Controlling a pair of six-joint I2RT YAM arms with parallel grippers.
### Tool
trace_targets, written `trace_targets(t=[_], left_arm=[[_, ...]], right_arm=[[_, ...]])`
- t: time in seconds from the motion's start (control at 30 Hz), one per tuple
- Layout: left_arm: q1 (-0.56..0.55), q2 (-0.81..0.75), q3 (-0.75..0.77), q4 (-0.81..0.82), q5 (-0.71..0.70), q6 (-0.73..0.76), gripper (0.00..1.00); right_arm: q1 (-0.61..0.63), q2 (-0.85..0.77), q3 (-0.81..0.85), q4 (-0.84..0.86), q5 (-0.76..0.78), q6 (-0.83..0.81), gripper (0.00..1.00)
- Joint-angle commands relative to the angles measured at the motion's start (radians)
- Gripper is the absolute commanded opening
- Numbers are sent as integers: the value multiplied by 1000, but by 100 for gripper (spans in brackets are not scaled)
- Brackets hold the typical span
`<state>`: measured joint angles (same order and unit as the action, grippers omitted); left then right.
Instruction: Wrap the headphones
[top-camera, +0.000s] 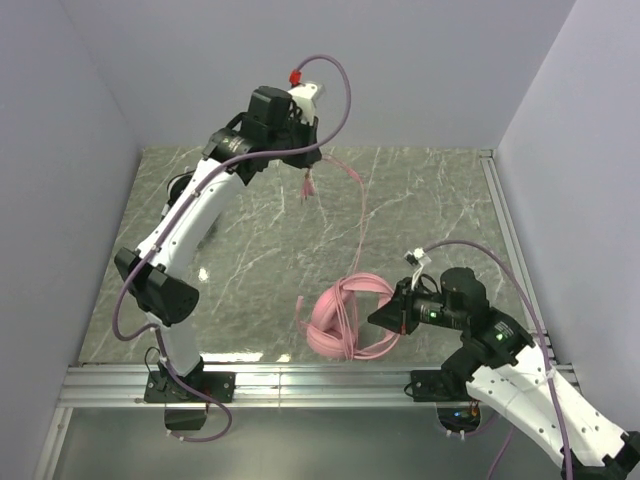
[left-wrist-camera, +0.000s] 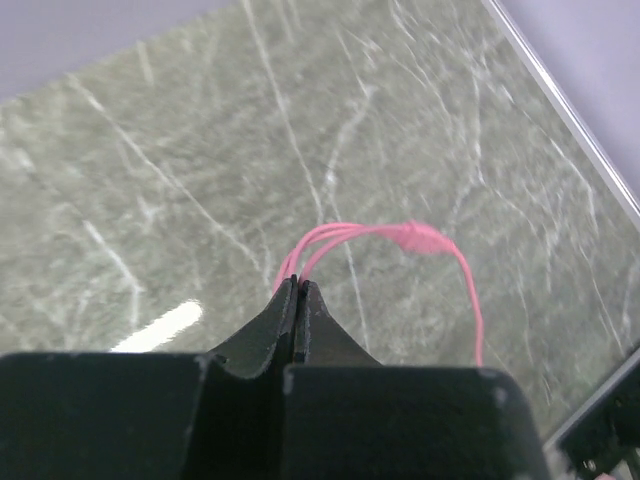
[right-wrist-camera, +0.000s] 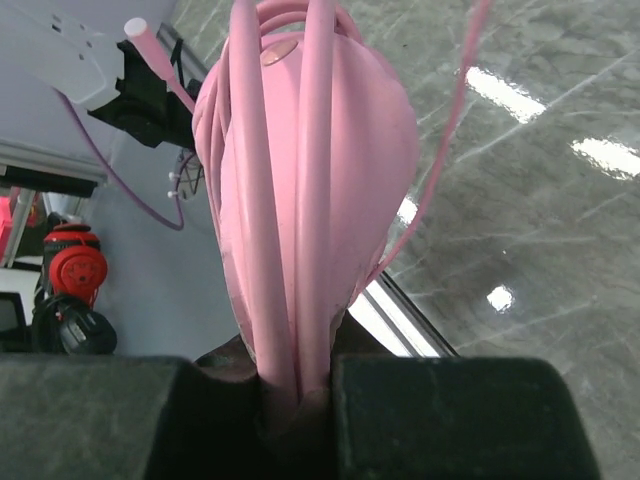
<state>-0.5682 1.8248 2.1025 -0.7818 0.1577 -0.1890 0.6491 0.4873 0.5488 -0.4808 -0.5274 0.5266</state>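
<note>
Pink headphones (top-camera: 345, 318) stand on edge near the table's front middle, with pink cable (top-camera: 360, 215) looped over them. My right gripper (top-camera: 388, 316) is shut on the headband (right-wrist-camera: 290, 230), which fills the right wrist view. From the headset the cable climbs toward the back, where my left gripper (top-camera: 306, 172) hangs high, shut on the cable strands (left-wrist-camera: 320, 240). The cable's plug end (top-camera: 307, 187) dangles just below it. A thicker pink joint (left-wrist-camera: 418, 238) shows on the cable past the left fingertips.
The green marbled tabletop (top-camera: 420, 215) is walled at the back and both sides. A metal rail (top-camera: 320, 380) runs along the near edge, with both arm bases on it. A bare metal strip (top-camera: 502, 235) borders the right side.
</note>
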Motion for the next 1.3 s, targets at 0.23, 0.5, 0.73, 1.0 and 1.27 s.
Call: trace_targets(t=[0.23,0.5,0.73,1.0,1.27], left_arm=[[44,-151,50,33,-89,-20,0],[45,-234,77,-13,-31,-23,0],[44,-297,45,-22,0,-21,0],[44,-380,-62,-28,80,-35,0],[42,-530,-245,4,140,-35,0]], right_arm=[[9,-107,-69,-5,82,87,0],[9,-4,-55,-47,190,82,0],[14,68,-32,-73,357,122,0],[7,102,-13,-59,547,199,0],[-88,253,34,24,570,188,0]])
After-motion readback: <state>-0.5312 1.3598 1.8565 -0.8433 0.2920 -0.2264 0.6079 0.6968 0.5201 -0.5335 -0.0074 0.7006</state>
